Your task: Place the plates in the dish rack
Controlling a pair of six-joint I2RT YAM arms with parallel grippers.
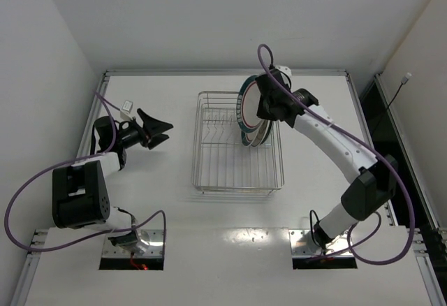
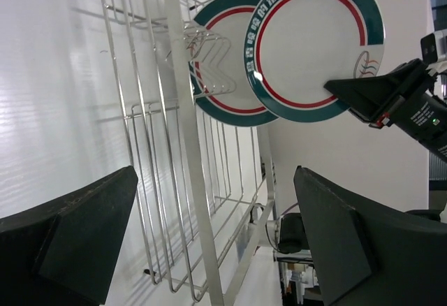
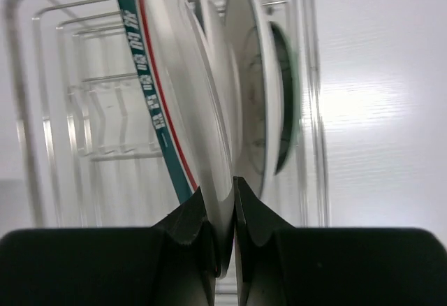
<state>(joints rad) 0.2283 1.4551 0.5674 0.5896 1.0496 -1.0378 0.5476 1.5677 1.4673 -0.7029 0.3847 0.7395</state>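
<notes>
The silver wire dish rack [image 1: 227,159] stands mid-table. My right gripper [image 1: 264,105] is shut on the rim of a white plate with a green and red band [image 1: 243,105] and holds it upright over the rack's far right part. In the right wrist view the fingers [image 3: 195,222] pinch this plate [image 3: 167,89], with other upright plates [image 3: 255,96] just right of it in the rack [image 3: 21,110]. The left wrist view shows the held plate [image 2: 311,40] in front of a second banded plate [image 2: 223,75]. My left gripper [image 1: 157,130] is open and empty, left of the rack.
The table's raised back edge [image 1: 223,73] runs just beyond the rack. White walls close in the left and back sides. The rack's near wires [image 2: 188,145] cross the middle of the left wrist view. Purple cables loop from both arms.
</notes>
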